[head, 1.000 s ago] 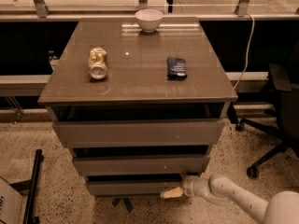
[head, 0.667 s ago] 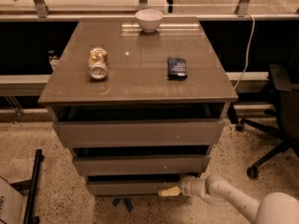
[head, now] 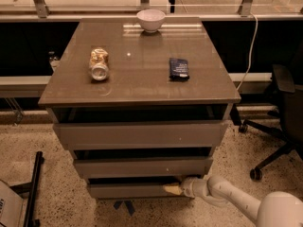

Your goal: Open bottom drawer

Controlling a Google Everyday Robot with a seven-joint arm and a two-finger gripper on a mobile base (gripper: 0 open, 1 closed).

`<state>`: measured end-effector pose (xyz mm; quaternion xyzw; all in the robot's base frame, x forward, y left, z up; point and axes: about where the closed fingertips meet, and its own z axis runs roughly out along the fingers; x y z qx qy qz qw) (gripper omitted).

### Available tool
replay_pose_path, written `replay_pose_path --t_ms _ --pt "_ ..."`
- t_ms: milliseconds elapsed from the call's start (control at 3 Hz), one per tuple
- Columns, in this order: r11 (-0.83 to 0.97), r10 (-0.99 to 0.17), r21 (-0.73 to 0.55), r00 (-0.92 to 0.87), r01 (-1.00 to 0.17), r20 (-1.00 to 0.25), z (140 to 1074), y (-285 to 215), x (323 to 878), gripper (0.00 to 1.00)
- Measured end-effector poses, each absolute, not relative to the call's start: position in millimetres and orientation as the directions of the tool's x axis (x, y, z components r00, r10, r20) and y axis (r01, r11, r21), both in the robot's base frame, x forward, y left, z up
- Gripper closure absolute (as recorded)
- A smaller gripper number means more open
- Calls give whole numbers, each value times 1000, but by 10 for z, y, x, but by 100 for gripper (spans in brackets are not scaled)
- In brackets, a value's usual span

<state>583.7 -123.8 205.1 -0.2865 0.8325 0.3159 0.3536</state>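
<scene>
Lowest of three matching fronts: the narrow grey-brown bottom drawer with a plain handleless face (head: 132, 190), close above the speckled floor (head: 57, 174). Looks shut or barely cracked, with a dark slot along its top edge. At its right end, touching or just shy of the face: the pale cream-tipped gripper (head: 173, 189) on a white arm reaching in from lower right. The jaws stand about half open, closing; cannot tell whether anything is gripped.

Likely to slip off once pulling begins, with no handle and only a top lip or side edge to hook on. May skew and bind the drawer if pulled from the right end alone. Risks catching the mid-sized grey front (head: 142, 167) just above the slot if aimed too high. Could rock the cabinet with a hard jerk and set the crushed tan can lying on its side (head: 99, 64) rolling across the glossy brown tabletop (head: 137, 89). Less worry for the white bowl (head: 151, 20) and the dark flat packet (head: 179, 68).

Open floor straight ahead of the fronts for the drawer's travel. To the right, a black office chair (head: 284, 108), near enough to crowd the arm on a wide swing. To the left, a black bar (head: 33, 193) on the floor, well apart from the drawer's path.
</scene>
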Motion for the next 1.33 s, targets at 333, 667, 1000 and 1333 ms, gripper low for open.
replay_pose_path --t_ms 333,667,1000,1333 --pt "618 -435 209 -551 -758 -712 2038 -1229 5639 71" --pt "557 -653 70 -489 -827 -578 2059 -1346 5490 62" --pt "512 -703 96 -481 -853 -524 1929 -1279 5116 31" --pt "512 -703 96 -481 -853 -524 1929 -1279 5116 7"
